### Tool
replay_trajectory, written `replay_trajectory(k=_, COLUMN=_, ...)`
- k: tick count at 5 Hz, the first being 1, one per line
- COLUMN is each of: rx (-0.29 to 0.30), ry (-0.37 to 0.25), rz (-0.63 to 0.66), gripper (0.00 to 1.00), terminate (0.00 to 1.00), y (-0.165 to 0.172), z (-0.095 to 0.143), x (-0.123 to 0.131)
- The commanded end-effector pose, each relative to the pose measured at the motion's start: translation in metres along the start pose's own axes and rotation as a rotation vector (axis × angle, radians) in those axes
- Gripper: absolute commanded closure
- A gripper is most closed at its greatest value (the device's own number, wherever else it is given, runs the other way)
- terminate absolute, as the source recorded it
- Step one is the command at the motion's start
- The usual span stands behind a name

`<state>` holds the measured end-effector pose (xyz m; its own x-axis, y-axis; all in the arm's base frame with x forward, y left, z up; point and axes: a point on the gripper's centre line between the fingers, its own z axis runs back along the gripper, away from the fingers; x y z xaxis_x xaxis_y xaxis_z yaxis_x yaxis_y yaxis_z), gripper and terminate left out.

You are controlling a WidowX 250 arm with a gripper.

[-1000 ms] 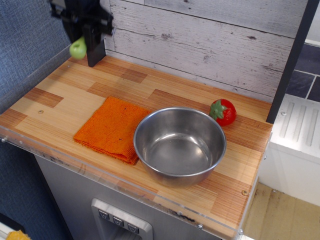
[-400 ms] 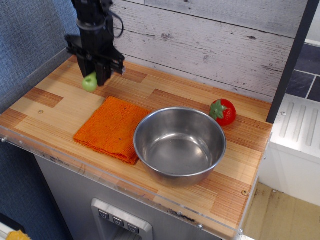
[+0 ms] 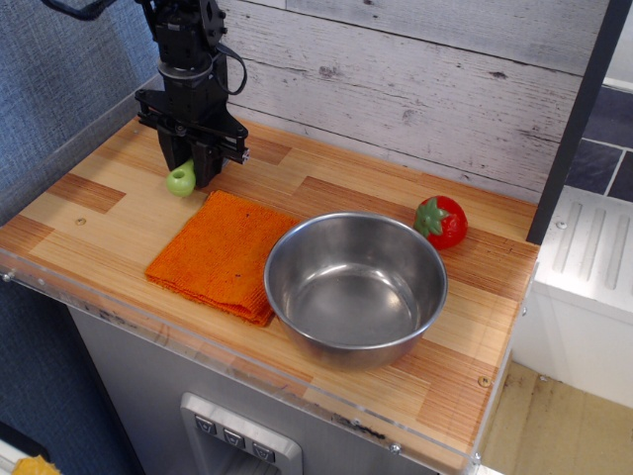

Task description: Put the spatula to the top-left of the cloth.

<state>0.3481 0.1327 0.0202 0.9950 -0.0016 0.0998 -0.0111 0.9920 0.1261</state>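
Note:
The spatula (image 3: 181, 181) shows only its rounded light-green handle, sticking out to the left below the black gripper (image 3: 197, 170); its grey blade is hidden behind the fingers. The gripper hangs straight down, low over the wooden counter (image 3: 104, 213), and appears shut on the spatula. The handle is at or just above the wood; I cannot tell whether it touches. It sits just beyond the top-left corner of the orange cloth (image 3: 220, 255), which lies flat at the front left.
A steel bowl (image 3: 354, 297) stands right of the cloth, overlapping its right edge. A red strawberry toy (image 3: 441, 221) lies behind the bowl at the right. A plank wall runs along the back and a blue wall along the left.
The gripper came down and forward from high at the back-left corner, carrying the spatula, to just above the counter by the cloth's top-left corner.

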Motion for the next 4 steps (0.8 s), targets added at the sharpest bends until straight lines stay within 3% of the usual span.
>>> replay_trajectory(k=1, rx=0.019, ry=-0.021, rz=0.012, gripper=1.0, terminate=0.0, y=0.012, z=0.005, x=0.0043)
replay_trajectory(k=2, rx=0.005, ry=-0.029, rz=0.011, gripper=1.0, terminate=0.0, y=0.0094, z=0.0067, x=0.0049)
replay_trajectory(k=3, rx=-0.002, ry=-0.009, rz=0.032, gripper=0.0, terminate=0.0, y=0.0094, z=0.0086, x=0.0033)
replay_trajectory(k=4, rx=-0.01, ry=-0.016, rz=0.035, gripper=0.0, terminate=0.0, y=0.01, z=0.0127, x=0.0031)
